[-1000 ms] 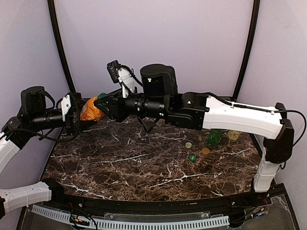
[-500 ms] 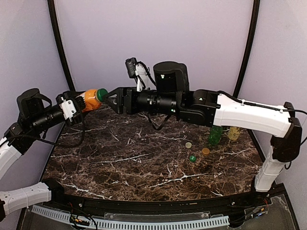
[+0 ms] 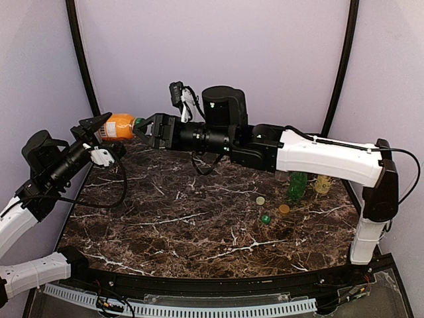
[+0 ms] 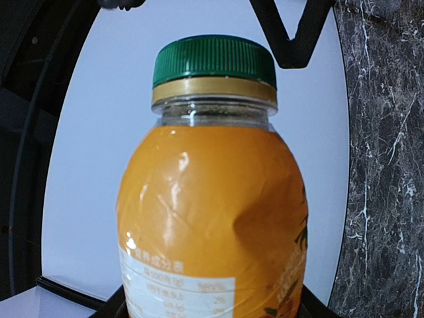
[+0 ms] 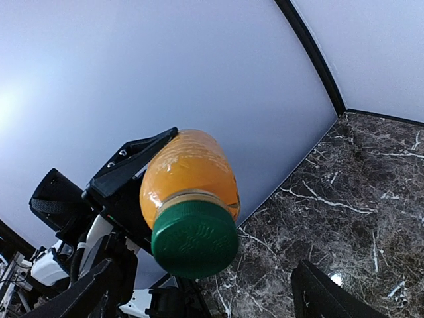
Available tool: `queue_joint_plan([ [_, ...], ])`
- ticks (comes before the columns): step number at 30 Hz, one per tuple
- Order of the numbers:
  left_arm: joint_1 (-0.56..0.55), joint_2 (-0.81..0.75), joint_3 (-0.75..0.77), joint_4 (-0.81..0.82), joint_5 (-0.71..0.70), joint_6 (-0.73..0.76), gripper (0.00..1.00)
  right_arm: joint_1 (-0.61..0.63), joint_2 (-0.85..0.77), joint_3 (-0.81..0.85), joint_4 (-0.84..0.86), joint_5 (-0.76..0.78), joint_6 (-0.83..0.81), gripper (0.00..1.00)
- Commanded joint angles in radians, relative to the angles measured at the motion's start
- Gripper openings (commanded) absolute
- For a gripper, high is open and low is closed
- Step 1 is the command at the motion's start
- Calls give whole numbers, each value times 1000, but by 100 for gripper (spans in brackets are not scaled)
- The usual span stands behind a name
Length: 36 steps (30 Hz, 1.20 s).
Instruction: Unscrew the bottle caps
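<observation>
**Orange bottle's cap lined up, not yet gripped**

Top view: the left gripper [image 3: 105, 132] is clenched on the orange bottle [image 3: 119, 127], held on its side in the air over the table [image 3: 165, 225] at about 10 o'clock. The right gripper [image 3: 141, 127] faces the green cap [image 3: 138, 123]. Near 3 o'clock stand a green bottle [image 3: 296, 185] and a pale yellow bottle [image 3: 322, 184], with loose caps [image 3: 265, 218] beside them.

Left wrist view: the cap sits fully on the neck at 12 o'clock, gold ring beneath it.

Right wrist view: the fingers stand spread at 7 and 5 o'clock, the cap between them and clear of both.

Judgement: this is the approach to unscrewing. Next the right arm should advance a little, close squarely on the cap and twist while the left holds firm
</observation>
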<state>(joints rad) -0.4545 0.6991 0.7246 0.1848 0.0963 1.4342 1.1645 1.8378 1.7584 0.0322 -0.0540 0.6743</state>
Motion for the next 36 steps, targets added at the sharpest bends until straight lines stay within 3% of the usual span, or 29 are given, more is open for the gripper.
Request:
queue_joint_plan([
  [1,-8,-21,-21,50,11,57,21,-11,49,73,57,-38,34,85],
  [8,-14,-21,-19,23,10,36,20,-15,63,63,112,-66,64,63],
  [21,-25,-23,-25,11,11,31,20,-26,99,71,143,-136,103,44],
  [23,-27,-23,-26,9,9,27,19,-26,96,67,142,-130,103,33],
  [25,-27,-25,-28,4,7,25,18,-26,88,59,143,-121,98,15],
  [28,-28,-27,-20,-20,13,0,16,-26,72,41,143,-115,73,0],
  [30,-29,-27,11,-91,39,-51,15,-27,61,30,150,-132,30,0],
  [33,-29,-20,96,-400,177,-132,12,-16,46,26,145,-202,-109,0],
  [36,-29,-15,171,-629,323,-211,9,33,38,58,43,-238,-394,0],
])
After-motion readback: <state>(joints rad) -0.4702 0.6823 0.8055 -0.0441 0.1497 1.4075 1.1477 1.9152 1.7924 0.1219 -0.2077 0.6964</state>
